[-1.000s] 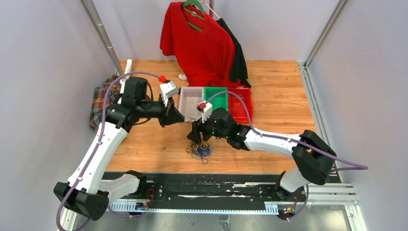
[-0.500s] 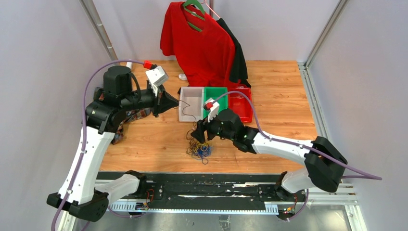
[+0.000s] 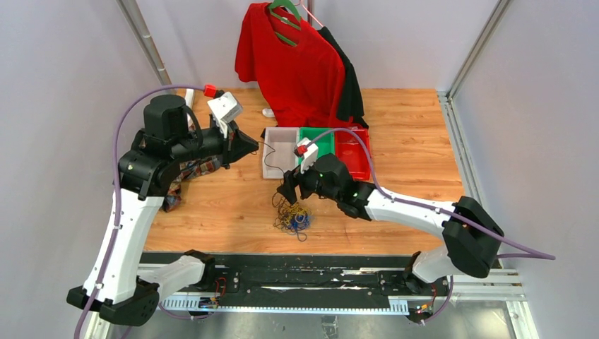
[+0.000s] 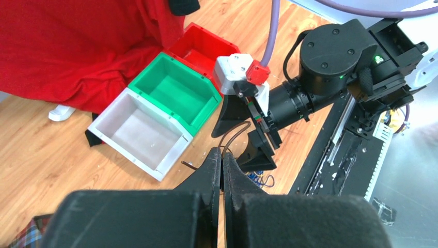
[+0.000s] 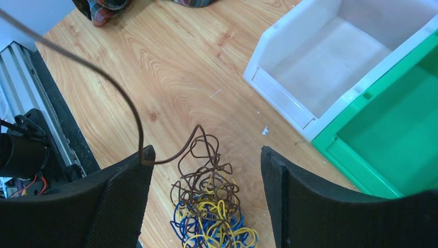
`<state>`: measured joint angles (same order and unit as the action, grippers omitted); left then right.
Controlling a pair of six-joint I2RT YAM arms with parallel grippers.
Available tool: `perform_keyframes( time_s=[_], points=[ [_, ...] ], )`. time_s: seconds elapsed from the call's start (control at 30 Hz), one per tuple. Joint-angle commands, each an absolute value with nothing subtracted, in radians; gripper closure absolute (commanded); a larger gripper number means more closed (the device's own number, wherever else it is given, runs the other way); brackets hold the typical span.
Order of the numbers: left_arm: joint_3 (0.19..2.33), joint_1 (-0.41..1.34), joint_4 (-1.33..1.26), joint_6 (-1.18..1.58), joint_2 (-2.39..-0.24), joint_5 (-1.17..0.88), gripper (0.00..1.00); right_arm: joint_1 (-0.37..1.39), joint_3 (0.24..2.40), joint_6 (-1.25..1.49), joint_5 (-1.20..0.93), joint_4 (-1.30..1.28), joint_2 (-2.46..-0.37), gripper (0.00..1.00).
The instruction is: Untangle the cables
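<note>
The cables (image 3: 292, 217) lie in a small tangle of blue, yellow and dark brown wire near the table's front edge; in the right wrist view this tangle (image 5: 212, 206) sits on the wood below the fingers. One dark brown wire (image 5: 124, 101) rises from it, brushes the tip of the right gripper's left finger (image 5: 146, 156) and runs up to my left gripper (image 3: 256, 146). That left gripper (image 4: 222, 155) is shut on the brown wire, held above the table beside the white bin. My right gripper (image 5: 206, 157) hangs open over the tangle, holding nothing.
A white bin (image 3: 277, 154), a green bin (image 3: 318, 143) and a red bin (image 3: 355, 157) stand in a row behind the tangle. A red shirt (image 3: 297, 63) hangs at the back. A plaid cloth (image 3: 185, 176) lies at the left under the left arm.
The left arm has risen, pulling the brown wire out of the tangle. The right gripper's jaws have spread wider and it has lifted off the pile.
</note>
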<state>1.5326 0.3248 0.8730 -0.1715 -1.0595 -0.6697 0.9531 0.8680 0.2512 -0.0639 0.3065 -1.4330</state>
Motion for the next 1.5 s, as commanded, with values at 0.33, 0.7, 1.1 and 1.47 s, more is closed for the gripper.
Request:
perform_keyframes(
  time_s=[0.33,0.7,1.1,1.47],
  points=[
    [1.6,0.333,0.883,-0.166,-1.044,-0.658,0.99,0.968,0.966,0.247,-0.124,0.338,-1.546,0.26],
    [1.623,0.333,0.881,-0.174,-1.051,-0.651,1.0,0.969,0.965,0.261,-0.144,0.362,-1.571,0.25],
    [1.667,0.333,0.894,-0.197,-1.059,-0.632,1.0,0.968,0.98,0.263,-0.156,0.362,-1.588,0.25],
    [1.763,0.333,0.912,-0.213,-1.068,-0.609,1.0,0.966,0.978,0.258,-0.145,0.374,-1.594,0.25]
  ],
)
